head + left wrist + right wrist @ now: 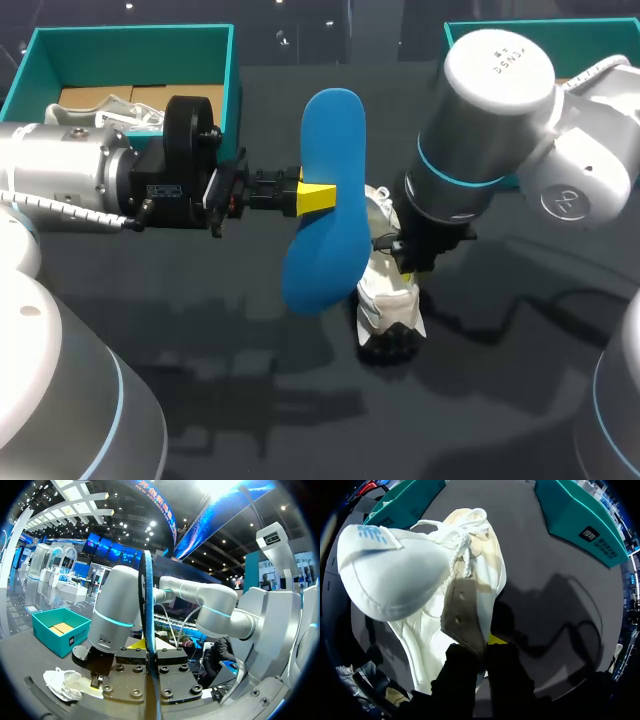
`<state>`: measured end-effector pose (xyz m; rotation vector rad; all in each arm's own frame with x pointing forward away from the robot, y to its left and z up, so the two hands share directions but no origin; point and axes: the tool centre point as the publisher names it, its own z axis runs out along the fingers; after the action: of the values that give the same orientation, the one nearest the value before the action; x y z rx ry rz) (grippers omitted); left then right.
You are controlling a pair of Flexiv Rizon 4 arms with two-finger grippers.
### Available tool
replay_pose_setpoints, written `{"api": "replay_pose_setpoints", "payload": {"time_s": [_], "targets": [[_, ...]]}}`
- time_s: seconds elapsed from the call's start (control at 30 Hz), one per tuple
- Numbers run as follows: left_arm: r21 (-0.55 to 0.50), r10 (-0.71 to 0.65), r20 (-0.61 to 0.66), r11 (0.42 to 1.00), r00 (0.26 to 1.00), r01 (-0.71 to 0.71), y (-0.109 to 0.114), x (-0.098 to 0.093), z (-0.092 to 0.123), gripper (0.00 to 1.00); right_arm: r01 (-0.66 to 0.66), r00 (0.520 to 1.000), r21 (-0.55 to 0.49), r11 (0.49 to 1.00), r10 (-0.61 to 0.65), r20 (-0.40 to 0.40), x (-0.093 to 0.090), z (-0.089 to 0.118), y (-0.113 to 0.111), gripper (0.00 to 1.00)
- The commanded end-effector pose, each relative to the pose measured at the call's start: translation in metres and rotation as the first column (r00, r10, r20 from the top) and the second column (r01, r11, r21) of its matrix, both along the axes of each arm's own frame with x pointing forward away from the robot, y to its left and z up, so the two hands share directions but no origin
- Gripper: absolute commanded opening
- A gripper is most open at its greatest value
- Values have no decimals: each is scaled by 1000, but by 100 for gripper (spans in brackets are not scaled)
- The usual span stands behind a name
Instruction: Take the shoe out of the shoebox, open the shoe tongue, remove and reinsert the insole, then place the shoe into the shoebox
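Note:
My left gripper (pixel 318 197) is shut on a blue insole (pixel 325 200) and holds it up on edge above the table's middle. In the left wrist view the insole (pixel 148 605) stands edge-on between the fingers. Just right of it, the right gripper (pixel 405 262) is shut on the side flap of a white shoe (pixel 390 305), whose dark sole end rests on the table. In the right wrist view the shoe (pixel 415 575) hangs ahead of the right gripper (pixel 482 647), tongue and laces spread, with the eyelet flap (pixel 462 615) pinched. The shoe (pixel 64 685) also shows low beside the left gripper (pixel 150 652).
A teal shoebox (pixel 232 70) stands at the back left with cardboard and something white inside. Another teal box (pixel 520 32) sits at the back right, partly behind my right arm (pixel 480 130). The table (pixel 250 400) is dark.

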<state>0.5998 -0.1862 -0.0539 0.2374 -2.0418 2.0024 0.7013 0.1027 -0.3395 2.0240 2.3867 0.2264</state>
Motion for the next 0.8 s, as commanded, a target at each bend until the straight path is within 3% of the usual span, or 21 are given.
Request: {"api": "replay_pose_setpoints", "payload": {"time_s": [0.03,0.53,0.77,0.8], "targets": [[-2,2,0,1000,1000,-2,-1,-1,-1,0,21,1000,11,1000,-21,2,0,-12,1,0],[-2,2,0,1000,1000,-2,-1,-1,-1,0,87,996,9,996,-86,-21,1,-44,2,0],[-2,2,0,1000,1000,-2,-1,-1,-1,0,108,994,20,994,-107,-20,-2,-47,1,0],[-2,2,0,1000,1000,-2,-1,-1,-1,0,109,994,20,994,-109,-19,-2,-46,1,22]]}}
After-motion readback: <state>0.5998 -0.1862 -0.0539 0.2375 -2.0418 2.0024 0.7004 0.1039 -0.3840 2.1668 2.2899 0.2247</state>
